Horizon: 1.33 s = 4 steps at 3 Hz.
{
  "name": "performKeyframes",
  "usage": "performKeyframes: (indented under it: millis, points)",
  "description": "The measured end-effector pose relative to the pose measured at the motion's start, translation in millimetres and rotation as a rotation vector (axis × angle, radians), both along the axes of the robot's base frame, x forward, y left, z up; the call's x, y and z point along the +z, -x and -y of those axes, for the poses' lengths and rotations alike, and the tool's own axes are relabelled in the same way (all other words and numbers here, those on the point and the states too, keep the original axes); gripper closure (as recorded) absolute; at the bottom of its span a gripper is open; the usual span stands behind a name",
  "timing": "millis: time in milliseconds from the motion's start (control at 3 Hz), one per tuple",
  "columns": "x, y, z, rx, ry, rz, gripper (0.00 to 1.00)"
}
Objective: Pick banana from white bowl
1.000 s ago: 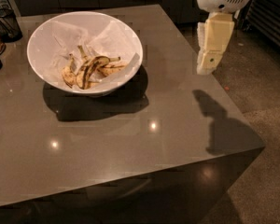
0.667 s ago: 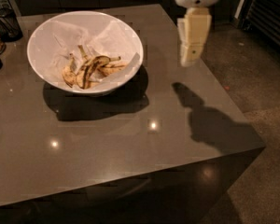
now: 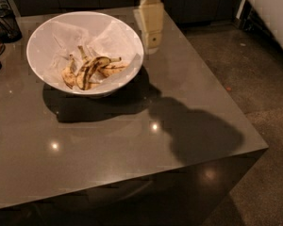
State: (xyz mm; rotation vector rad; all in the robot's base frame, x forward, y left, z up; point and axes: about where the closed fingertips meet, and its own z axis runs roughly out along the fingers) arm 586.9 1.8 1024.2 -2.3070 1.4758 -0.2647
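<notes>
The white bowl point(image 3: 47, 36) stands at the back left of the grey table and is lined with crumpled white paper. Several overripe bananas lie in it. The banana point(image 3: 91, 68), the longest one, is yellow with dark brown streaks and curves across the middle of the pile. My gripper point(image 3: 151, 37) hangs above the table just right of the bowl's right rim, pointing down, apart from the bananas and holding nothing.
The grey table point(image 3: 132, 140) drops off at its right and front edges. Dark objects point(image 3: 2, 25) stand at the far left edge beyond the bowl. Dark cabinets run along the back; a white object point(image 3: 273, 13) stands at the upper right.
My gripper has moved left, from over the table's right side to just beside the bowl's right rim. The bowl and bananas have not moved.
</notes>
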Motion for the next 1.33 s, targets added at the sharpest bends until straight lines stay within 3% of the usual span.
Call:
performKeyframes:
  millis: [667,1000,1333]
  points:
    - [1.3,-2.0,-3.5,0.003,-0.009,0.011,0.00]
    - [5.1,-18.6,-38.6,0.108,0.004,0.038,0.00]
    - [9.1,-20.3,-44.2,0.118,-0.008,0.055,0.00]
